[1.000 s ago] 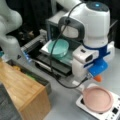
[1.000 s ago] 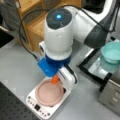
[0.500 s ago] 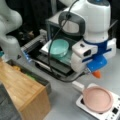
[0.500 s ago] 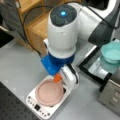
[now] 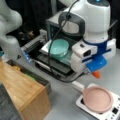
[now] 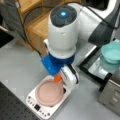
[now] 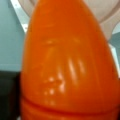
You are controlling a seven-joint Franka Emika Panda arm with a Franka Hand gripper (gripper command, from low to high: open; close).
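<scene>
Tool [image 5: 96, 71] at right centre of a front view, clenched on orange carrot [image 5: 97, 74]; carrot tip pokes out below blue fingers, hanging just above upper edge of pink plate [image 5: 98, 98]. Plate sits on white scale [image 5: 110, 112] on grey desk [image 5: 66, 100], lower right. In a front view carrot [image 6: 57, 78] shows between tool and plate [image 6: 48, 93]. Wrist view filled by carrot [image 7: 67, 65]. Teal bowl [image 5: 58, 48] in black rack, upper centre, well apart. Wooden box [image 5: 23, 91] lower left. Black cable [image 5: 53, 45] crosses before bowl.
</scene>
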